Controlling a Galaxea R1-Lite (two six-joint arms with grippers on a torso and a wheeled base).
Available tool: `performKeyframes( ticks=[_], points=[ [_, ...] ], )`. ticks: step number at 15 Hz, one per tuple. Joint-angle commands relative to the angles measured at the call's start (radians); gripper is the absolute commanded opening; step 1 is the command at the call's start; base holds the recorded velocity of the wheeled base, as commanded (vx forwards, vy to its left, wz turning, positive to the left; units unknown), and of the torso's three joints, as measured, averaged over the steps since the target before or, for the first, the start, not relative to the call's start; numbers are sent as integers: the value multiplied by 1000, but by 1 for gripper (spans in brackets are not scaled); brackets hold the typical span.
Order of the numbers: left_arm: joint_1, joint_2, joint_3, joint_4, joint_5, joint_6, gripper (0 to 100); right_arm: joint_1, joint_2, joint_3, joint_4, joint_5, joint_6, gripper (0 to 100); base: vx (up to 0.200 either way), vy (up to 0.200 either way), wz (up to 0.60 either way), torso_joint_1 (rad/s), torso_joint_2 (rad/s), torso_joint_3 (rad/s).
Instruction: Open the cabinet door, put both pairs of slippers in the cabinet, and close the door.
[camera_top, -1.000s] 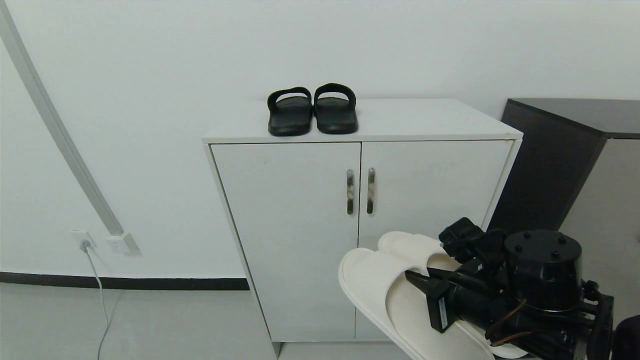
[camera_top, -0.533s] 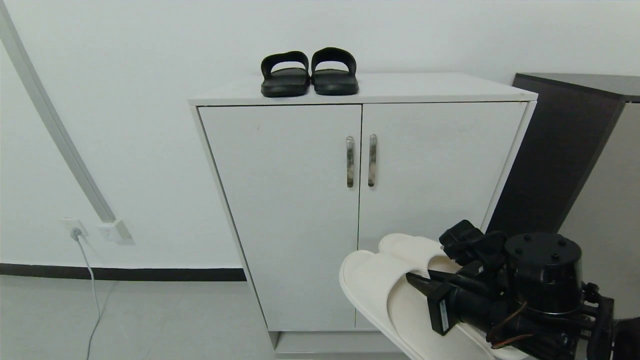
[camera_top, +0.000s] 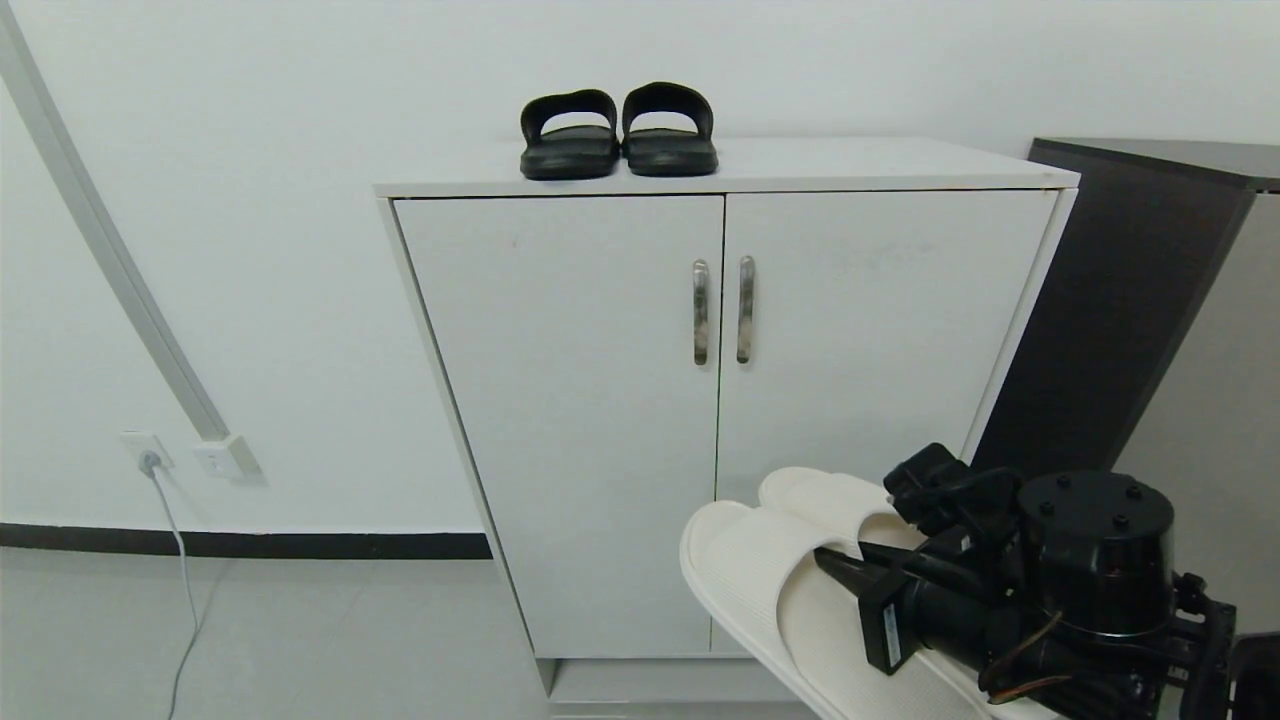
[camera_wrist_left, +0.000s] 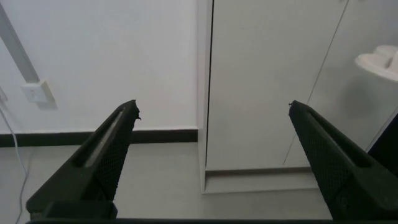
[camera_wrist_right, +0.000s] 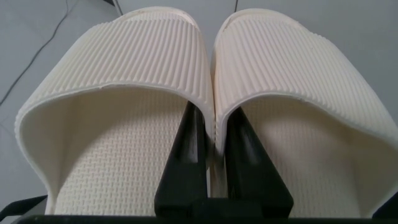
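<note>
Our head camera has shifted over the past second, so the cabinet (camera_top: 560, 420) stands higher in its view and we see its top more edge-on. Nothing has moved against the cabinet itself. The right gripper (camera_top: 838, 562) keeps the same place and the same hold.

Both cabinet doors are closed, and the two metal handles (camera_top: 700, 312) stand upright side by side at the seam between them. The black slippers (camera_top: 575, 155) rest as a pair on the cabinet top, left of its middle, touching each other, with their heels toward us.

The white slippers (camera_top: 770, 580) hang in the air in front of the lower part of the cabinet's right door, apart from it and toes toward it. The right gripper (camera_wrist_right: 214, 118) pinches them: its two black fingers (camera_wrist_right: 189, 155) reach in under the straps and press the slippers' inner walls together between them.

The left gripper (camera_wrist_left: 211, 109) is spread wide and holds nothing. It faces the cabinet's lower left corner, well short of it.

A dark cabinet (camera_top: 1120, 300) stands against the white cabinet's right side. A wall socket (camera_top: 145, 450) with a cable sits low on the wall to the cabinet's left.
</note>
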Motion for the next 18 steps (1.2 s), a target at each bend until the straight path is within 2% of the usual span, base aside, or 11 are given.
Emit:
performKeyframes(
  ticks=[1,2,3,4,6,8,9,11,13,18],
  points=[
    [-14,89,-117,5,-24,-24,100,2,3,2,0,0,0,0,0,0,0,0,0,0],
    [-20,187,-186,2,-50,-51,100,2,6,2,0,0,-7,0,0,0,0,0,0,0],
    [-21,272,-221,-8,-90,-51,100,5,11,8,-2,0,-18,0,0,0,0,0,0,0],
    [-21,358,-244,-35,-158,-55,100,5,11,13,-3,0,-24,0,0,0,0,0,0,0],
    [-20,497,-252,-135,-265,-55,100,5,12,13,-17,0,-24,0,0,0,0,0,0,0],
    [-21,631,-256,-218,-356,-51,100,5,17,15,-19,0,-24,0,0,0,0,0,0,0],
    [-21,666,-264,-235,-377,-51,100,5,17,13,-19,0,-24,0,0,0,0,0,0,0],
    [-21,838,-325,-308,-478,-51,100,5,29,11,-19,0,-24,0,0,0,0,0,0,0],
    [-89,971,-382,-371,-509,-51,100,5,32,13,-20,0,-24,0,0,0,0,0,0,0],
    [-339,1296,-542,-532,-495,-60,100,5,32,19,-20,0,-24,0,0,0,0,0,0,0]
  ],
)
